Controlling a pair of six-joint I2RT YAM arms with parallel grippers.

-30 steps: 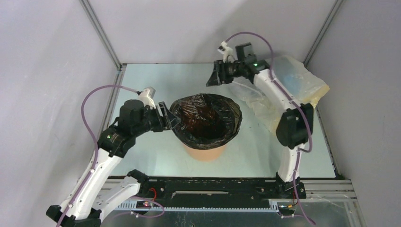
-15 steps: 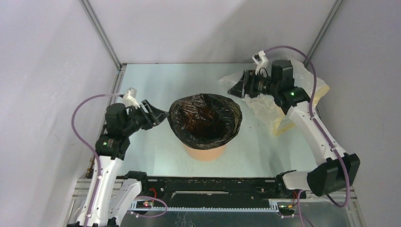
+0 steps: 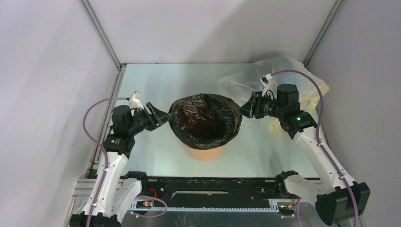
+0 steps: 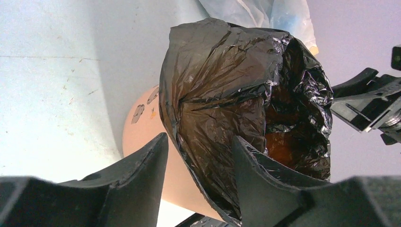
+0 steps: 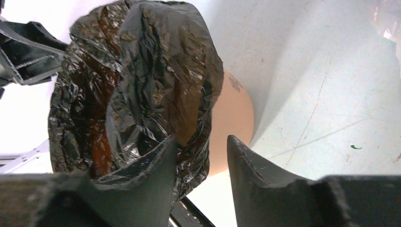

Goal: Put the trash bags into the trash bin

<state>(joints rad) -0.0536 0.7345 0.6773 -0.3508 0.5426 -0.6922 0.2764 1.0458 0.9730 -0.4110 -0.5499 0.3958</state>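
The trash bag sits in the trash bin. Its mouth is spread wide and turned down over the rim, so a loose black skirt hangs partway down the outside wall. The plastic is thin, glossy and heavily creased, catching white glints along every fold. Deep inside it reads brownish-orange, where the bin's colour shows through the film. In the left wrist view, the skirt drapes in long diagonal pleats with a ragged lower edge.

The bin is a smooth, round orange bucket standing near the middle of the counter. Only its lower wall is bare below the bag. That wall carries a few small grey scuffs, too small to read as anything. The right wrist view shows one more dark smudge on the wall.

The left pincer is level with the rim on the bag's left side, its tips just beside the plastic. Its fingers are spread apart and hold nothing. I cannot tell whether they touch the film. The right pincer faces it from the bag's right side, also just beside the rim. Its fingers are likewise parted and hold nothing, with skirt and orange wall seen between them.

Behind the right arm, a crumpled translucent yellowish bag lies in the far right corner of the counter.
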